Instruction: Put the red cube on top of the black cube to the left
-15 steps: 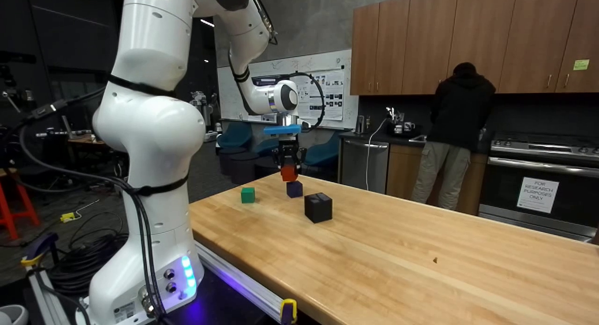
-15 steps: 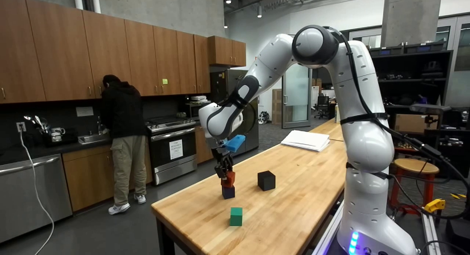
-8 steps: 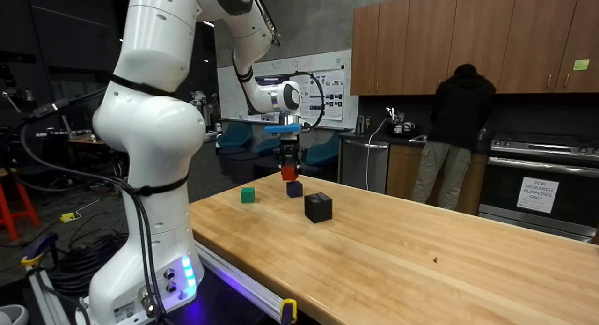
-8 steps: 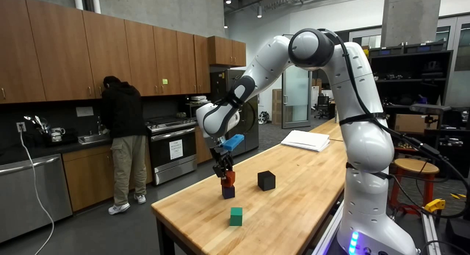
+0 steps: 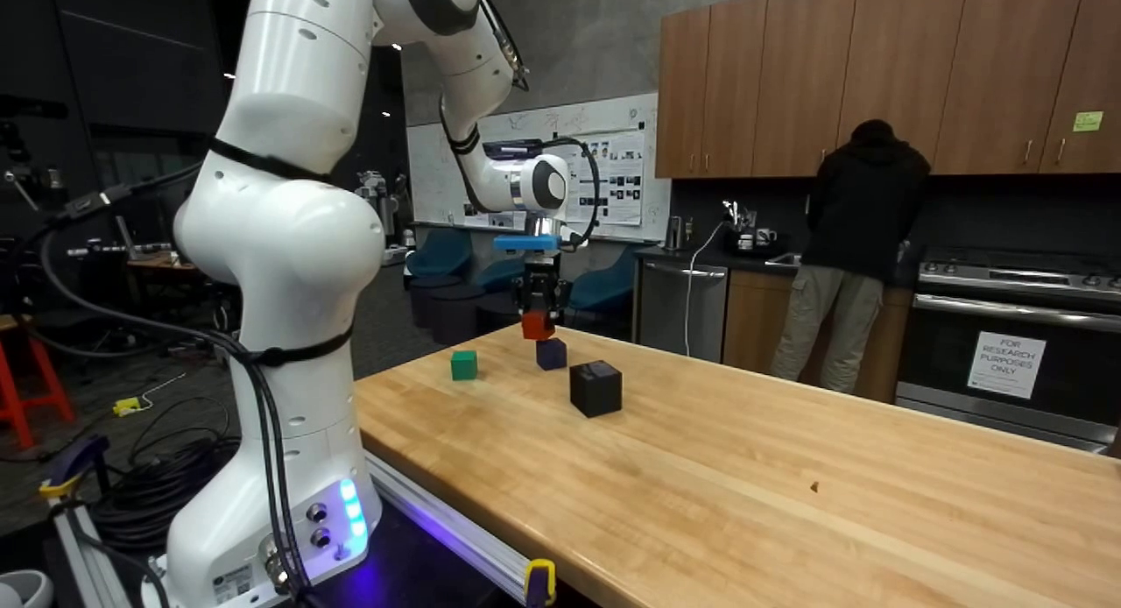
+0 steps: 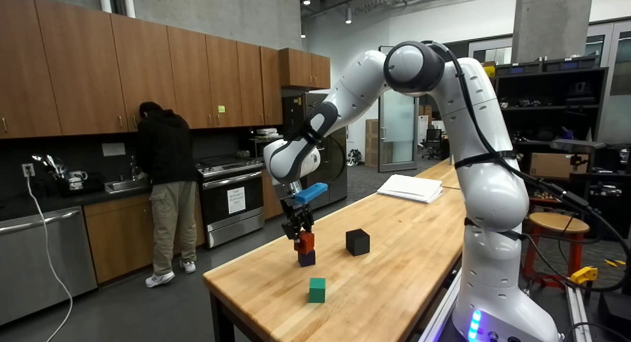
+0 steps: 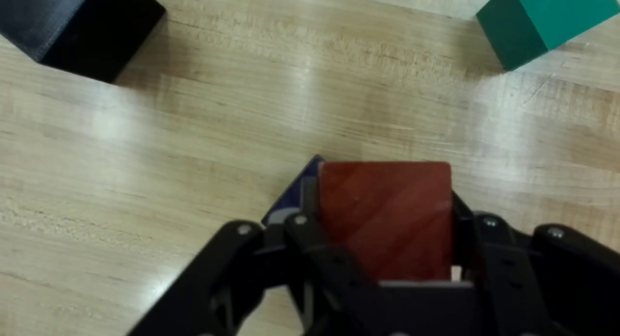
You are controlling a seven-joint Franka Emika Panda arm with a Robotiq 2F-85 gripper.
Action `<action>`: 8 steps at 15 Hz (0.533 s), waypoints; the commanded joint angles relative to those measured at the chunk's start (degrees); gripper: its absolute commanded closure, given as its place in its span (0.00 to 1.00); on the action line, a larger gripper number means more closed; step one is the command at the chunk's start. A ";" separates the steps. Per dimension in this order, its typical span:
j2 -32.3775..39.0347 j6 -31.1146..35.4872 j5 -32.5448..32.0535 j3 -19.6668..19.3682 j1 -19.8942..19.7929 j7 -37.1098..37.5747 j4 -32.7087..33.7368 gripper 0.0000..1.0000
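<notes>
My gripper [image 7: 385,215] is shut on the red cube [image 7: 385,195], with a finger on either side. The red cube also shows in both exterior views [image 5: 537,326] [image 6: 306,242], low over the small black cube [image 5: 552,356] [image 6: 306,258], which looks bluish. In an exterior view the red cube sits a little left of it. I cannot tell whether the two touch. In the wrist view only a left corner of the small black cube [image 7: 292,194] shows, turned relative to the red cube; the rest is hidden behind the red cube and gripper.
The bigger black cube [image 5: 595,389] [image 6: 358,242] stands near, at the wrist view's upper left [image 7: 92,31]. The green cube [image 5: 464,365] [image 6: 317,290] is at its upper right [image 7: 547,23]. A paper stack [image 6: 410,188] lies farther along the wooden table [image 5: 744,468].
My gripper and the red cube have shifted slightly, a little left in both exterior views and slightly lower in an exterior view. The other cubes have not moved.
</notes>
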 commanded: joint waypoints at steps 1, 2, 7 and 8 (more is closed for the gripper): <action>0.59 -0.44 0.98 -0.80 0.10 2.53 1.14 0.70; 0.66 -0.41 1.31 -0.88 0.04 2.97 1.23 0.70; 0.47 -0.36 4.15 -1.41 -0.40 5.19 1.19 0.70; 0.45 -0.45 4.68 -1.50 -0.52 5.49 1.20 0.70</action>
